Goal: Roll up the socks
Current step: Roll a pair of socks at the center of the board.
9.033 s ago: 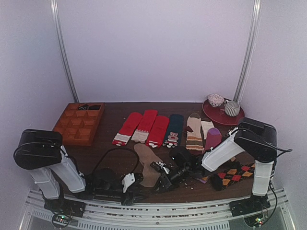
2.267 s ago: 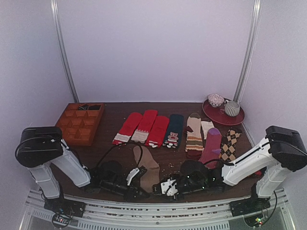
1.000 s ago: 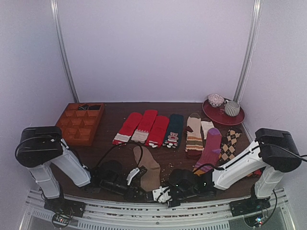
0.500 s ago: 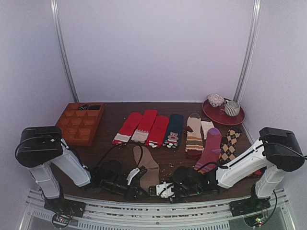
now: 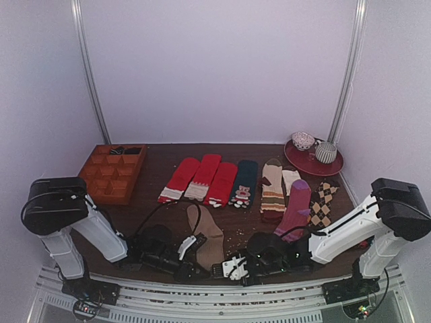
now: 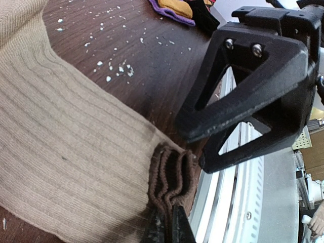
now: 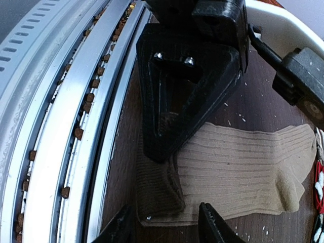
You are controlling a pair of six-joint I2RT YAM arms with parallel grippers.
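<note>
A wooden compartment tray (image 5: 111, 173) sits at about ten o'clock on the dark table (image 5: 155, 161). Below it the left arm lies low along the near edge. The left gripper (image 5: 199, 270) is fully closed, and its fingertips pinch the darker folded cuff of the tan socks (image 5: 209, 239). In the left wrist view the cuff's doubled layers bunch right at the tip of the closed fingers (image 6: 177, 228).

The tan socks lie at roughly six o'clock on the table, close to the metal rail (image 7: 50, 101). The cuff is toward the robot and the toe points away toward twelve. The ribbed body (image 6: 61, 152) lies flat, with pale crumbs (image 6: 114, 68) scattered on the wood beside it.

Beyond the tan socks at twelve o'clock is a row of red socks (image 5: 199, 178) and a dark green sock (image 5: 244, 182), then beige striped socks (image 5: 273, 188).

The right gripper (image 5: 219, 270) comes in from three o'clock, just beside the left one. Its fingers are parted partway and grip nothing. In the right wrist view the two fingertips (image 7: 215, 228) stand either side of a gap — the cuff corner lies just ahead of them, under the left gripper's black finger.

Further right lie a purple sock (image 5: 294, 205) and an argyle sock (image 5: 323, 202). At two o'clock is a red plate (image 5: 303, 163) carrying two cups.
</note>
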